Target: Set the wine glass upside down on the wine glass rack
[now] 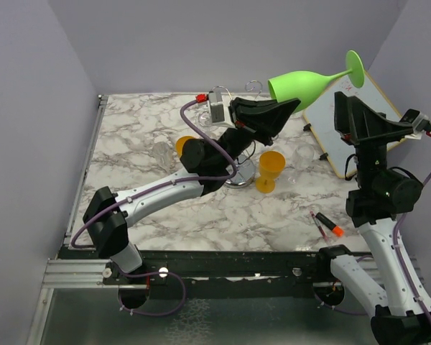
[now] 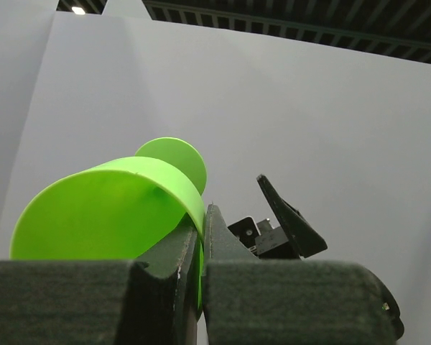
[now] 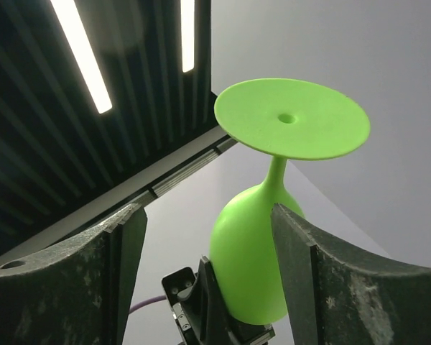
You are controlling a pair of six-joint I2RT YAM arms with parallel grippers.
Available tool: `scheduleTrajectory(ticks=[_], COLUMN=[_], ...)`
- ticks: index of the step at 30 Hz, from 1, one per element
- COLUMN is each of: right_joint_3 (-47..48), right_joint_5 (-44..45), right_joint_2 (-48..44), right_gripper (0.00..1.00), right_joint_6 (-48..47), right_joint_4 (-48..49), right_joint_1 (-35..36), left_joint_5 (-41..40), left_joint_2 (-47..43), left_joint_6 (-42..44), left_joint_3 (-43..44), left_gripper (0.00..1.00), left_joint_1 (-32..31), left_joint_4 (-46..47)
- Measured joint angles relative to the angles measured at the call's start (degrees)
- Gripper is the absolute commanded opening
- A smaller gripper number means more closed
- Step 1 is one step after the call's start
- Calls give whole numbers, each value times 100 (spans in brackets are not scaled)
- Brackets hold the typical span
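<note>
The left gripper (image 1: 275,115) pinches the bowl wall of the green wine glass (image 1: 307,84) near its mouth; in the left wrist view the jaws are closed down to a narrow slit on the green rim (image 2: 201,237). The glass is in the air, lying nearly sideways, with its foot (image 1: 355,68) pointing up and away to the right. The right gripper (image 1: 370,118) sits just under the stem end with its fingers (image 3: 126,244) spread wide. From its own camera the bowl (image 3: 275,176) appears between them, and nothing touches. Behind the left arm, the wine glass rack (image 1: 238,175) shows its hook arms and its shiny base, near an orange goblet (image 1: 271,169).

I judge that the lift is done. The glass is not yet on the rack, so it must be turned fully over and its foot slid into a hook arm.
</note>
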Motion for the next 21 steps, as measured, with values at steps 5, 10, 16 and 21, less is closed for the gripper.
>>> scheduleTrajectory(ticks=[5, 10, 16, 21], right_joint_3=[116, 186, 219, 219], right_joint_5=[-42, -42, -42, -44], right_joint_2=[227, 426, 472, 516], right_gripper=[68, 57, 37, 29], right_joint_6=[0, 15, 42, 48], right_joint_4=[7, -24, -22, -28], right_joint_1=[0, -7, -7, -7], left_joint_5=[92, 114, 157, 208], left_joint_2=[140, 205, 205, 199], left_joint_6=[-173, -258, -323, -411], left_joint_3=[9, 9, -2, -127], left_gripper=[0, 0, 0, 0], left_joint_1=[-2, -4, -11, -13], left_joint_4=[-4, 7, 118, 264])
